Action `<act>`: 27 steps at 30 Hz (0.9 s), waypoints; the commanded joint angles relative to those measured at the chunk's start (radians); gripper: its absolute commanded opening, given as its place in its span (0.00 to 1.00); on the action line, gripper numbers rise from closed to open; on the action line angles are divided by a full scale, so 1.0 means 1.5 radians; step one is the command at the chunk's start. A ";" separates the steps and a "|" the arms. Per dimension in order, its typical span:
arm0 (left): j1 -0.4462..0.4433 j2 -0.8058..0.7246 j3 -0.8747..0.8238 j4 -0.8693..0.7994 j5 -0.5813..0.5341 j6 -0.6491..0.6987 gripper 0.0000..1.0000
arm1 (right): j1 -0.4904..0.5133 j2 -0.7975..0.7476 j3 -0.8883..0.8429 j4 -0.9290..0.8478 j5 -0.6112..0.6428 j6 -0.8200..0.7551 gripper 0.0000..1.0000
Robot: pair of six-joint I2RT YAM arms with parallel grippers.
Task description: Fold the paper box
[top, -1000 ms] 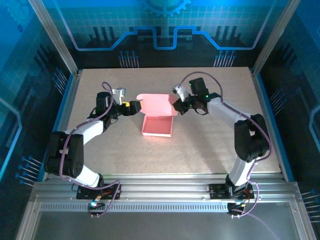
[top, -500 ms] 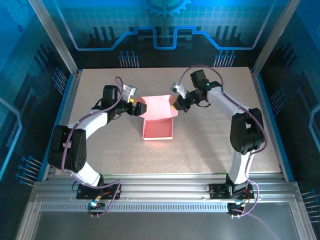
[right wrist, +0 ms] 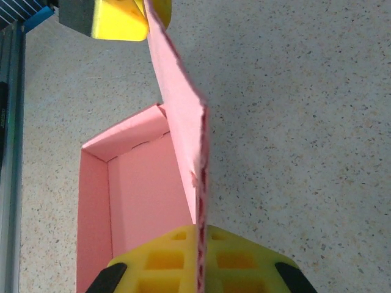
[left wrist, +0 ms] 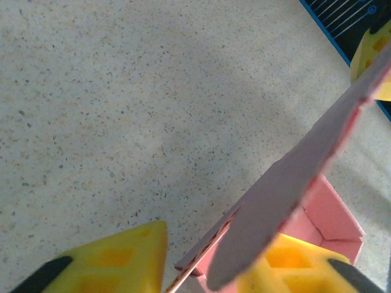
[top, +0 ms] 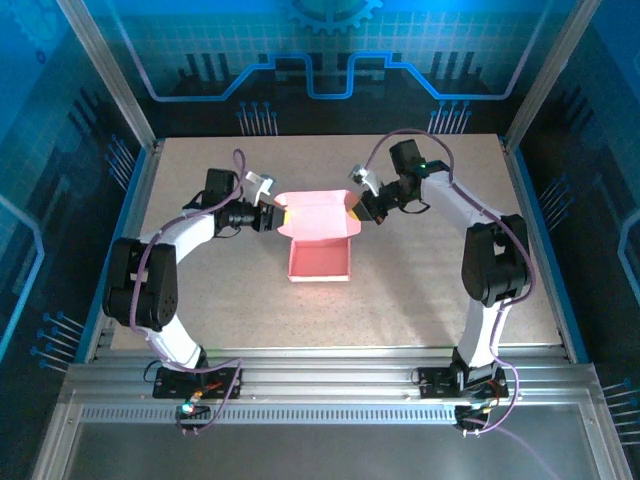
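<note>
The paper box [top: 320, 262] sits in the middle of the table [top: 430, 290], between the two arms. Its tray is already formed with the walls up, and the lid flap [top: 318, 213] stands upright at the far side. My right gripper [top: 357, 208] is pressed together on the right end of this flap. I think it holds there so that the thin card does not fall back or twist. My left gripper [top: 274, 216] is at the left end, with the flap between its yellow fingers [left wrist: 128, 259]. A gap shows beside one finger, so I judge it is not clamped yet. With both ends held, the lid can come down evenly over the tray; a pull from one side alone would likely bend it.
</note>
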 commanded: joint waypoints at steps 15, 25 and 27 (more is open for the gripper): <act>-0.069 -0.077 -0.039 0.082 -0.127 -0.154 0.02 | 0.083 -0.068 -0.071 0.164 0.280 0.214 0.06; -0.167 -0.132 -0.080 0.099 -0.397 -0.200 0.00 | 0.160 -0.079 -0.075 0.140 0.474 0.408 0.01; -0.188 -0.135 -0.082 0.098 -0.430 -0.208 0.00 | 0.182 -0.078 -0.066 0.123 0.519 0.459 0.01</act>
